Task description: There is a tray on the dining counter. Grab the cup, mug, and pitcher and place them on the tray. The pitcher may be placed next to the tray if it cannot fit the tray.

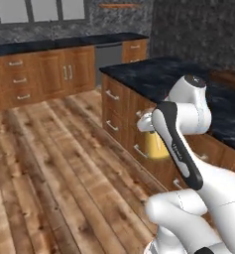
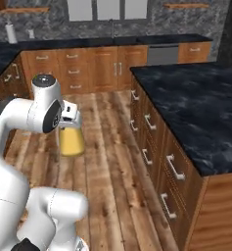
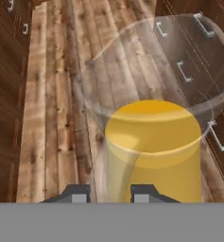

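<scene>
I have the pitcher (image 3: pixel 152 146) in my gripper (image 3: pixel 107 193): the fingers are closed most of the way on its clear upper rim, and the amber body hangs below my hand, off the floor (image 2: pixel 107 162) and out over the wooden boards. In the left base view the pitcher (image 1: pixel 156 144) shows just beside the drawer fronts on the long side of the table (image 1: pixel 158 74); in the right base view it (image 2: pixel 71 139) hangs well apart from that table (image 2: pixel 196 103), on the floor side of it. So the pickup of the pitcher looks done, and I judge its carry is under way. The stretch of black marble top in sight carries the brown wooden tray, cut off by the picture's edge, so I cannot tell how the cup and mug stand. Still left for the pitcher: reach the tray and set it down on it or next to it.
</scene>
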